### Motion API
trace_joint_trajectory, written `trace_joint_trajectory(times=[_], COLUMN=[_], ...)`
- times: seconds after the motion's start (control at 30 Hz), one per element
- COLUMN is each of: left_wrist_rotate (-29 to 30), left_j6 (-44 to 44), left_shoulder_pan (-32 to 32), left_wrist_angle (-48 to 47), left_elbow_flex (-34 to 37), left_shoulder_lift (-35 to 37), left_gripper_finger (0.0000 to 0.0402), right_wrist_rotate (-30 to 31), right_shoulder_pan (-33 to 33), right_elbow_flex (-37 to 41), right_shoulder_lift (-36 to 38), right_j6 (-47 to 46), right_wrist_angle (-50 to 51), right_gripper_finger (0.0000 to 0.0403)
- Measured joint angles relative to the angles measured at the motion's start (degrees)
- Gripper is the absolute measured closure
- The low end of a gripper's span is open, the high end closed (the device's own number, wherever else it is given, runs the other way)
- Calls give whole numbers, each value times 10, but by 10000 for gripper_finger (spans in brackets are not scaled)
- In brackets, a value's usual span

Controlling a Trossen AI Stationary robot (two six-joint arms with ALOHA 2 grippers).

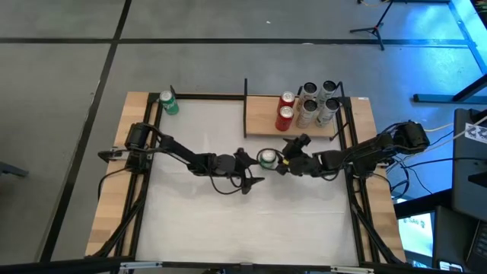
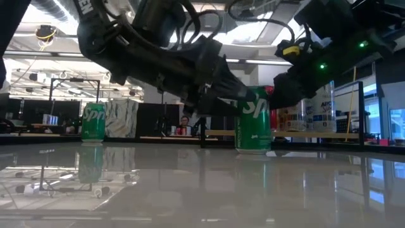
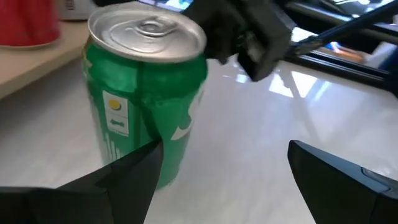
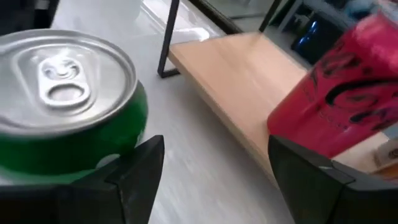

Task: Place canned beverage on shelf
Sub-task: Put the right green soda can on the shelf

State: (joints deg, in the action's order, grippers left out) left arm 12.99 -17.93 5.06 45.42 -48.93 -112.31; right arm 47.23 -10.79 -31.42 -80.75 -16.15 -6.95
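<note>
The green aluminium drink can [image 1: 267,158] stands upright at the high view's centre between the spread, empty left gripper [image 1: 247,169] and right gripper [image 1: 287,161]; it looks light, rigid, slick and dentable, best pinched mid-wall.

Glossy metal green can [image 3: 146,93], matt pale wooden shelf [image 4: 249,87], shiny white tabletop [image 2: 202,190].

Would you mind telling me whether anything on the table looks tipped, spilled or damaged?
Nothing stands out: the green can at mid-table and the other green can stand upright, as do the cans on the shelf.
</note>
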Motion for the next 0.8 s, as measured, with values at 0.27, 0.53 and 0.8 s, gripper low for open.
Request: trace_joint_trajectory(times=[0.27, 0.53, 0.8], left_wrist_rotate=[64, 96, 49], left_j6=[0, 1, 6], left_shoulder_pan=[-2, -4, 8], left_wrist_angle=[-10, -49, -142], left_elbow_flex=[0, 0, 0], left_shoulder_lift=[0, 8, 61], left_gripper_finger=[64, 64, 63], right_wrist_rotate=[-26, -107, -113], right_shoulder_pan=[0, -2, -1], right_elbow_flex=[0, -1, 0], right_shoulder_lift=[0, 0, 21], right_j6=[-1, -17, -16], right_wrist_angle=[1, -1, 21], right_gripper_finger=[118, 118, 118])
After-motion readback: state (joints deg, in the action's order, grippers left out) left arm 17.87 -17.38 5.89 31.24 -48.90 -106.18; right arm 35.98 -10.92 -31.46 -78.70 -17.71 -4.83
